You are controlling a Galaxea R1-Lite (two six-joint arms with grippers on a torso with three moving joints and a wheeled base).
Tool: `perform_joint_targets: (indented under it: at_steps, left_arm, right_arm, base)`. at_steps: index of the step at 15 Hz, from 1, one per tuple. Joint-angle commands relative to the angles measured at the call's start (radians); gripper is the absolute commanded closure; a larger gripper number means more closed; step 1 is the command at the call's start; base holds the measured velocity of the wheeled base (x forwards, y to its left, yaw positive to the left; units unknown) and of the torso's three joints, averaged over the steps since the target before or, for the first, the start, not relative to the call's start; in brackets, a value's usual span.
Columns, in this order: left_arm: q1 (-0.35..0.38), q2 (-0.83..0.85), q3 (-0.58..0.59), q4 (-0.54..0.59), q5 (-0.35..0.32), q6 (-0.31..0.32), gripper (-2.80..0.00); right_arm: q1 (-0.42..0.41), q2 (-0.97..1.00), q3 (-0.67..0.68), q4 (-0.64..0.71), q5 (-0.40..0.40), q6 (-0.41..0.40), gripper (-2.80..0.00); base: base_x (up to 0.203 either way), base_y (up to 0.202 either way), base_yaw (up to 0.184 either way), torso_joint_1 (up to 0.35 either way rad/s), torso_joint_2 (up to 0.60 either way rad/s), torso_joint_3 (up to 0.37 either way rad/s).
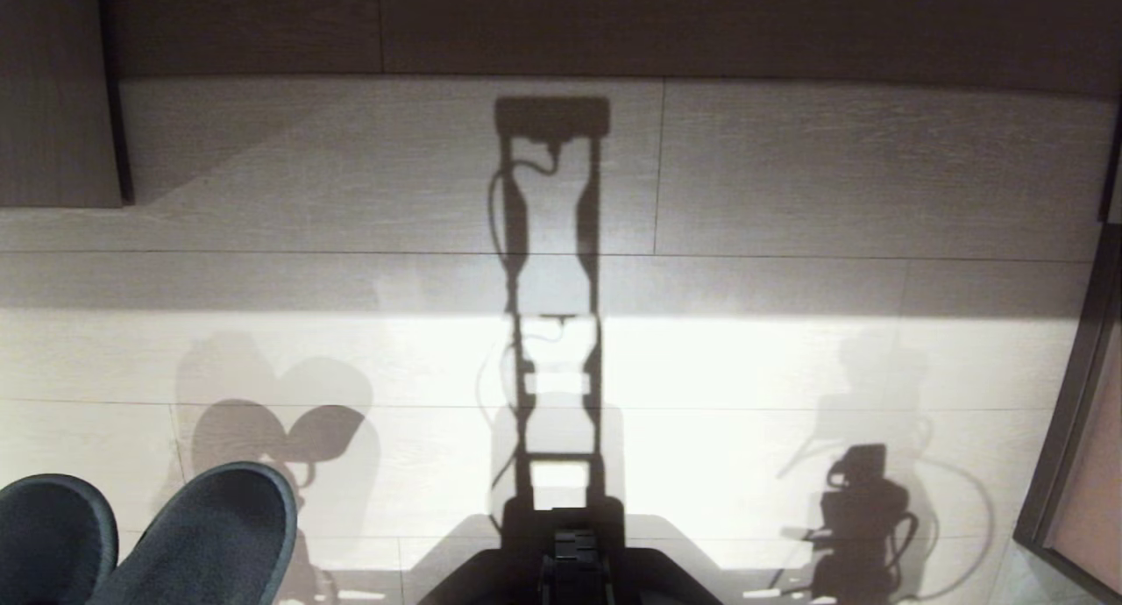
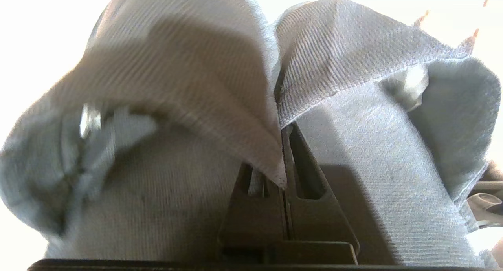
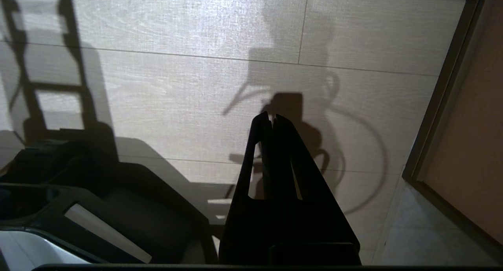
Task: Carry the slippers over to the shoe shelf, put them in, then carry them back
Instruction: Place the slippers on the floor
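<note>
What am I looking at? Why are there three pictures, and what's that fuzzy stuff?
A robot took these. One camera on its head looks down at the pale tiled floor, where its shadow falls. Two more cameras sit on its wrists. The left gripper has its fingers pinched shut on the slippers, the fuzzy stuff, whose toes show at the bottom left of the head picture. The right gripper is shut, holds nothing and hangs above the floor.

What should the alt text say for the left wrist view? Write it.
The left claw, shut, pinches the inner edges of both slippers together, one slipper hanging to each side of it. The soft fabric fills nearly the whole view against a bright background.
</note>
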Motion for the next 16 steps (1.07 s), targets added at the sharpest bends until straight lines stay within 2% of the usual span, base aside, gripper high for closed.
perform_joint_targets:
  at_steps: [1,2,5,7,9,11,12,15,16]
  left_arm:
    - [0.000,0.027,-0.156,0.012,-0.043,-0.003,0.00]
    - [0.000,0.073,-0.229,0.037,-0.066,-0.004,0.00]
    - [-0.001,0.264,-0.350,0.067,-0.084,-0.028,0.00]
    - [-0.001,0.360,-0.376,0.074,-0.088,-0.040,0.00]
    - [0.000,0.417,-0.337,0.050,-0.090,-0.036,0.00]
    - [0.000,0.468,-0.277,-0.048,-0.089,-0.027,0.00]
    - [0.001,0.508,-0.242,-0.133,-0.087,-0.029,0.00]
    - [0.006,0.746,-0.103,-0.497,-0.071,-0.032,0.00]
    - [0.007,0.808,-0.080,-0.587,-0.065,-0.031,0.00]
  right_arm:
    - [0.000,-0.040,0.040,0.000,0.000,0.000,0.00]
    - [0.000,-0.040,0.040,0.000,0.000,0.000,0.00]
    - [0.000,-0.040,0.040,0.000,0.000,0.000,0.00]
    - [0.000,-0.040,0.040,0.000,0.000,0.000,0.00]
    - [0.000,-0.040,0.040,0.000,0.000,0.000,0.00]
    - [0.000,-0.040,0.040,0.000,0.000,0.000,0.00]
    - [0.000,-0.040,0.040,0.000,0.000,0.000,0.00]
    - [0.000,-0.040,0.040,0.000,0.000,0.000,0.00]
    - [0.000,-0.040,0.040,0.000,0.000,0.000,0.00]
  base:
    - [0.000,0.000,0.000,0.000,0.00,0.000]
    - [0.000,0.000,0.000,0.000,0.00,0.000]
    - [0.000,0.000,0.000,0.000,0.00,0.000]
    - [0.000,0.000,0.000,0.000,0.00,0.000]
    - [0.000,0.000,0.000,0.000,0.00,0.000]
    - [0.000,0.000,0.000,0.000,0.00,0.000]
    - [0.000,0.000,0.000,0.000,0.00,0.000]
    - [0.000,0.000,0.000,0.000,0.00,0.000]
    - [0.000,0.000,0.000,0.000,0.00,0.000]
